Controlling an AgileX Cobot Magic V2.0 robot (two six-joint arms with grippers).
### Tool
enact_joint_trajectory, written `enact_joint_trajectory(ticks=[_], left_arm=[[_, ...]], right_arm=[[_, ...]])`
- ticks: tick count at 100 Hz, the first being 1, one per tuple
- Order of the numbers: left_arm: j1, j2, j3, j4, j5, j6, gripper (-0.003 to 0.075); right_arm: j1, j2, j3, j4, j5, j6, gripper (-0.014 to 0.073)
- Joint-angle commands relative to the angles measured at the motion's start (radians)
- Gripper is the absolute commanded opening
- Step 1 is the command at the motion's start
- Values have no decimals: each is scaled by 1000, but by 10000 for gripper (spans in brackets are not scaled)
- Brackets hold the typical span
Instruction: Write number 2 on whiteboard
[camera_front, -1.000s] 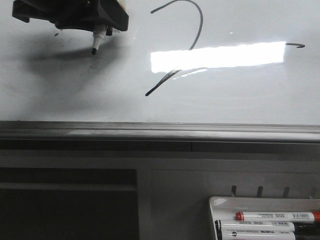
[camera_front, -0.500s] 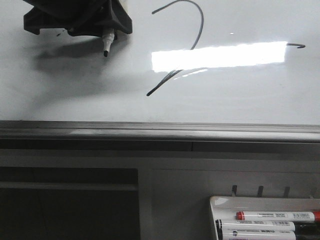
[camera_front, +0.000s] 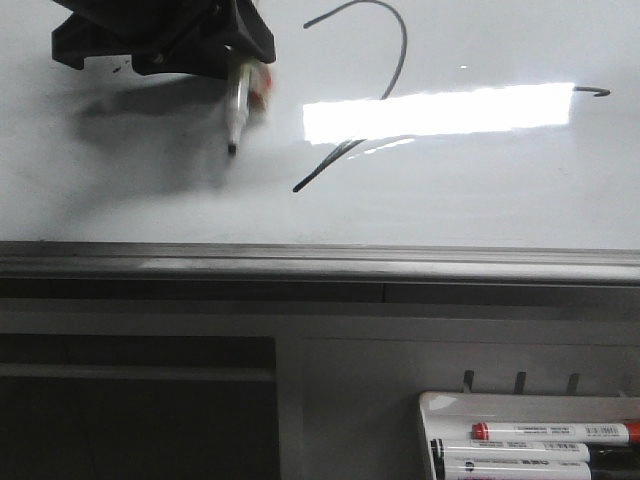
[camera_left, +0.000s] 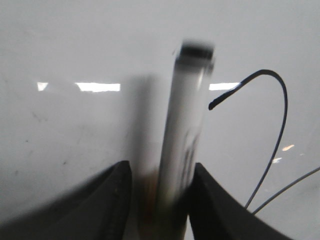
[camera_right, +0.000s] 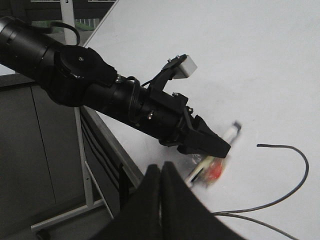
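Left gripper (camera_front: 238, 78) is clamped on a blurred black-tipped marker (camera_front: 236, 110), while the right gripper (camera_right: 161, 172) is pressed together empty; loosened grip risks a stray mark on the whiteboard (camera_front: 120, 200) beside the number 2 (camera_front: 400, 60).

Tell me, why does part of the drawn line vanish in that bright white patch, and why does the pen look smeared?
Front view: a ceiling-light reflection on the glossy whiteboard washes out the middle of the number 2. Left wrist view: the marker is blurred, probably by motion, between the left gripper fingers. Right wrist view: the marker is blurred too, while the arm looks sharp.
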Motion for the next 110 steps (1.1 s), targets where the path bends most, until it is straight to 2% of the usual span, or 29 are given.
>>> enact_joint_trajectory(ticks=[1, 33, 38, 53, 60, 88, 101, 110], left_arm=[[16, 1, -17, 1, -90, -8, 301], [16, 1, -17, 9, -94, -6, 313], [16, 1, -17, 29, -94, -6, 351], [16, -5, -17, 48, -119, -6, 552], [16, -15, -17, 48, -140, -6, 590], [16, -123, -17, 57, -218, -6, 588], [16, -264, -17, 177, -197, -6, 574], [18, -374, -17, 275, -159, -6, 520]], right_arm=[[-8, -1, -24, 46, -16, 2, -71], [-8, -1, -24, 52, -8, 2, -71], [-8, -1, -24, 52, -8, 2, -71], [-8, -1, -24, 52, -8, 2, -71], [-8, -1, -24, 52, -8, 2, -71], [-8, -1, -24, 52, -39, 2, -71], [-8, -13, -24, 23, -89, 2, -71], [-8, -37, -24, -51, -105, 2, -71]])
